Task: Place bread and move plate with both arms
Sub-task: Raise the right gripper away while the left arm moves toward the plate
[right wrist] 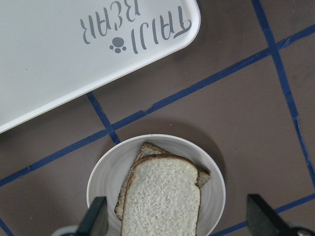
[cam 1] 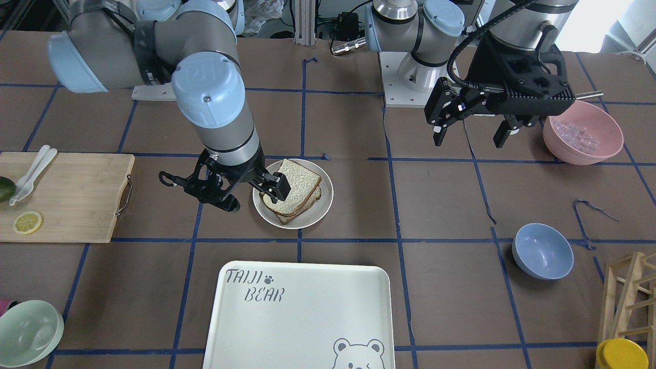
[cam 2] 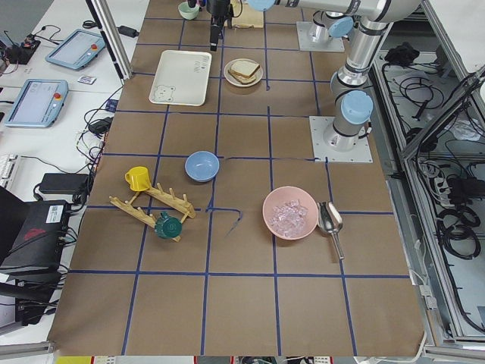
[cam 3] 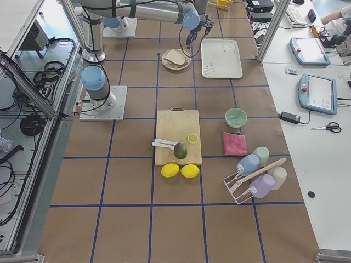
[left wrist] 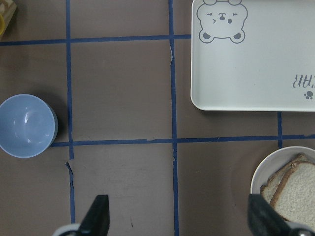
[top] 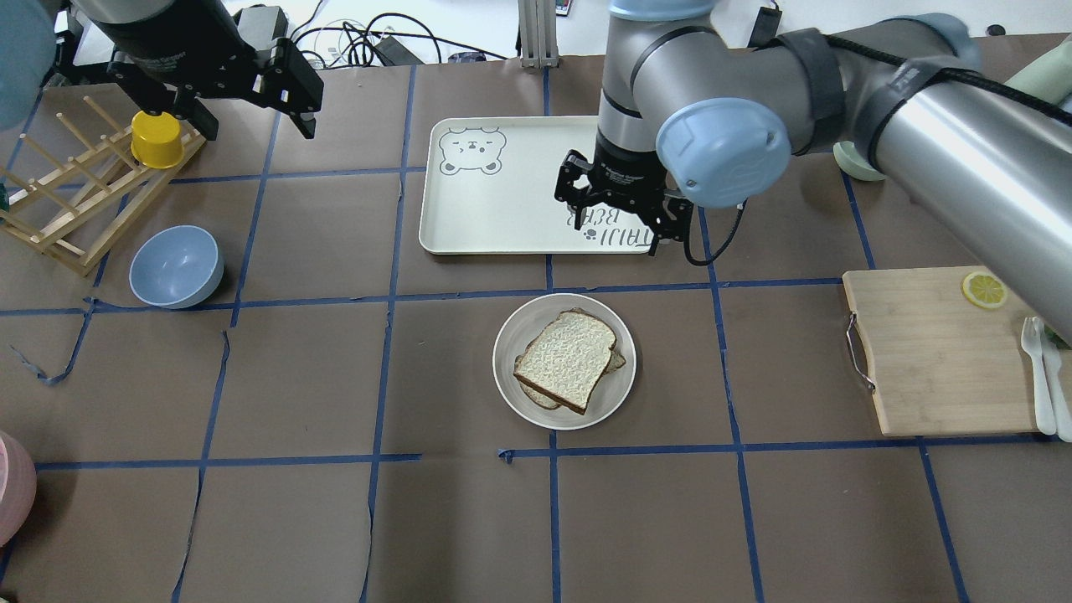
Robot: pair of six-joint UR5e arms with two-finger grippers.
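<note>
So, bread (top: 568,358): lay atop another slice (top: 531,389) on the plate (top: 509,343)
right gripper (top: 617,233): jaws were open, empty, above the plate
left gripper (cam 1: 470,139): jaws were open, empty

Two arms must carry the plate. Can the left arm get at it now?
Probably yes: the blue bowl lies aside from the left gripper's path to the plate, and the right gripper hovers off its far rim.
</note>
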